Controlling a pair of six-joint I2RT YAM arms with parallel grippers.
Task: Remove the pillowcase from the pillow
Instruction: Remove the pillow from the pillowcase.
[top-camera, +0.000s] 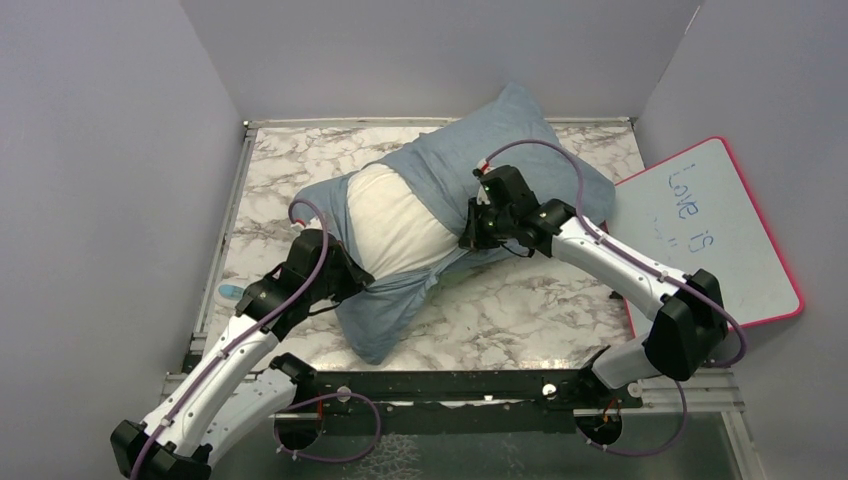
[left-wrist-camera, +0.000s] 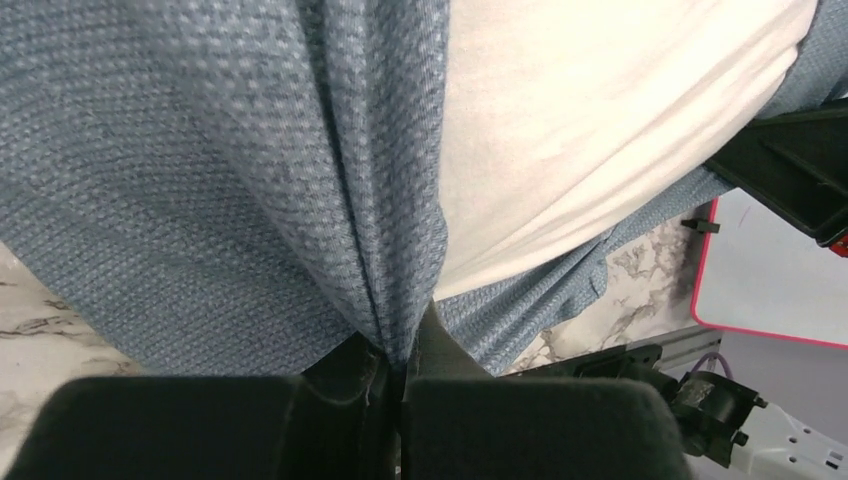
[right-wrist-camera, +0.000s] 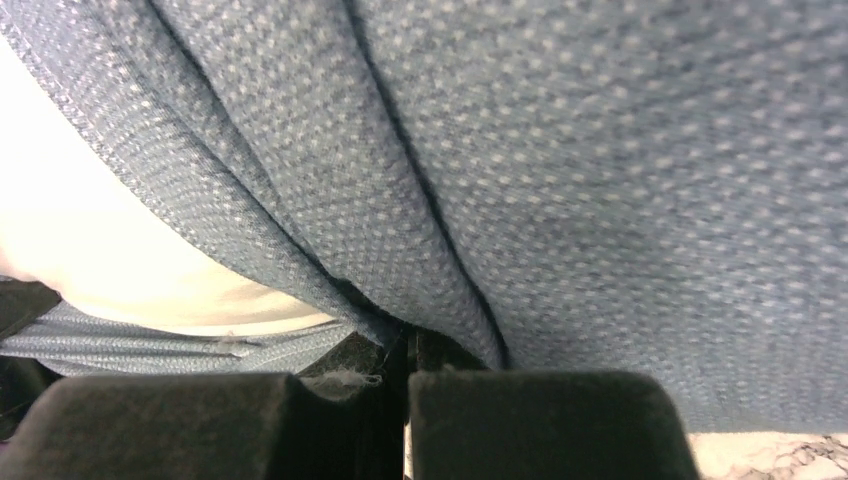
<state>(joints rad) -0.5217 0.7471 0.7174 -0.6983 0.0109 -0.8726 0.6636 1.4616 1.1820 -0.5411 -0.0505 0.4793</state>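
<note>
The grey-blue pillowcase (top-camera: 505, 140) lies across the middle of the marble table, still around the far part of the white pillow (top-camera: 392, 222), whose near part bulges out bare. My left gripper (top-camera: 340, 272) is shut on a fold of the pillowcase (left-wrist-camera: 250, 180) at the pillow's left side; the pillow (left-wrist-camera: 580, 120) shows beside it. My right gripper (top-camera: 476, 226) is shut on a fold of the pillowcase (right-wrist-camera: 600, 180) at the pillow's right side, with the pillow (right-wrist-camera: 90, 250) showing at the left. A loose flap of the case (top-camera: 385, 315) trails toward the near edge.
A pink-rimmed whiteboard (top-camera: 715, 230) with writing leans at the right of the table. Grey walls close the left, back and right. A black rail (top-camera: 450, 385) runs along the near edge. A small blue-white item (top-camera: 230, 291) lies at the left edge.
</note>
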